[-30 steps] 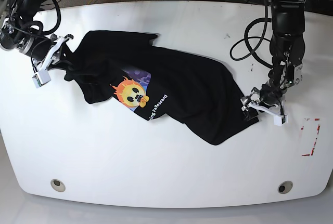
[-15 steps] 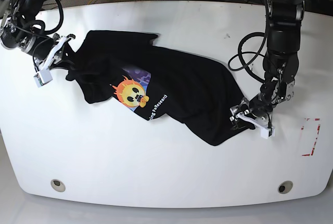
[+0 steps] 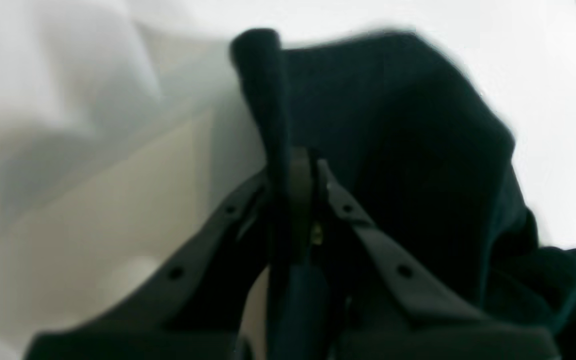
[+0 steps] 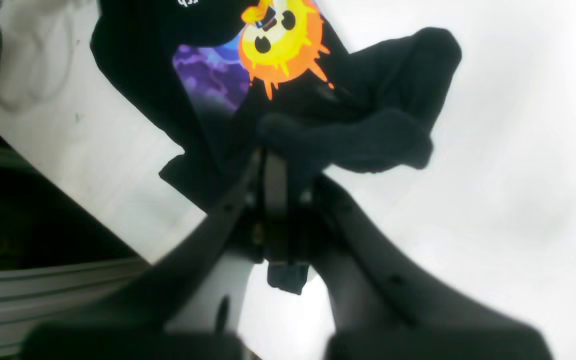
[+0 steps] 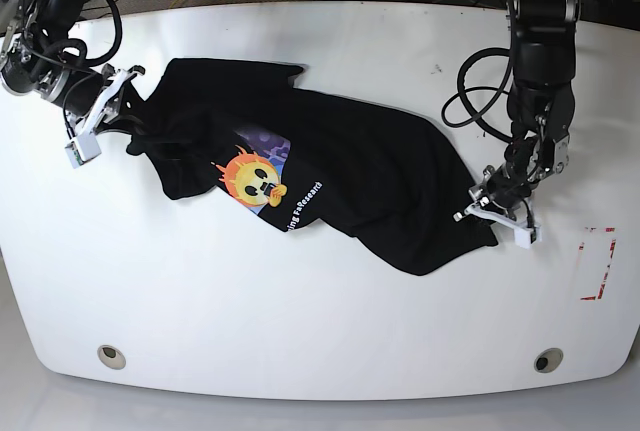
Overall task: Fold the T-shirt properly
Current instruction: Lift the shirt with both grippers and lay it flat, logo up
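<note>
The base view looks steeply down on the whole white table (image 5: 320, 321) from above its near edge. Each wrist view sits close behind its own gripper, looking along closed fingers: left gripper (image 3: 300, 165), right gripper (image 4: 273, 165). All three share the black T-shirt (image 5: 350, 166); its print appears beyond the right gripper.

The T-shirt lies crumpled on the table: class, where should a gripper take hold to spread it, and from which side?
Probably the T-shirt at its two far edges, coming from outside: the left gripper and right gripper pinch cloth there already.
</note>
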Action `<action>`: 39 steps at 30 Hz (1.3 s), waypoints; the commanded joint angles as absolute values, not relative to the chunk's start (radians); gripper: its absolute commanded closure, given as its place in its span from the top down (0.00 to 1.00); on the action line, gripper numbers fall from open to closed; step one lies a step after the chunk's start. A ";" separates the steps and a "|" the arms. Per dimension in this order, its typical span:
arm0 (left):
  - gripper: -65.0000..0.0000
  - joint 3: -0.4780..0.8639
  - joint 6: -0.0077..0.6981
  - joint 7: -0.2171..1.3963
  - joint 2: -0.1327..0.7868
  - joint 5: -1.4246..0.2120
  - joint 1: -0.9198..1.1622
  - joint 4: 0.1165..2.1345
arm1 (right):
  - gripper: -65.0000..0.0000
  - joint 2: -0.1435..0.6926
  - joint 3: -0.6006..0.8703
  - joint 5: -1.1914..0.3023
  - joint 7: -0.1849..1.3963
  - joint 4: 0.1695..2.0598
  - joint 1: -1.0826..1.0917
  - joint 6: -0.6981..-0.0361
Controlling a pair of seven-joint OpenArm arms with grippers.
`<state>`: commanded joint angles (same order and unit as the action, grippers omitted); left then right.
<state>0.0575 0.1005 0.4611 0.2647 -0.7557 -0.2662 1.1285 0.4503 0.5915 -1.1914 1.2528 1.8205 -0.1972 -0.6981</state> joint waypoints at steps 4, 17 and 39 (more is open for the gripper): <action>0.00 0.056 0.101 0.463 0.321 -0.756 -0.237 1.254 | 0.00 0.452 0.610 -1.191 1.256 1.761 -0.145 -0.698; 0.00 0.061 0.157 0.463 0.547 -0.757 -0.262 1.557 | 0.00 0.552 0.547 -1.190 1.254 1.202 0.374 -0.698; 0.00 0.153 0.162 0.510 0.895 -0.906 -0.674 1.613 | 0.00 0.587 0.166 -1.104 1.297 0.829 1.306 -0.698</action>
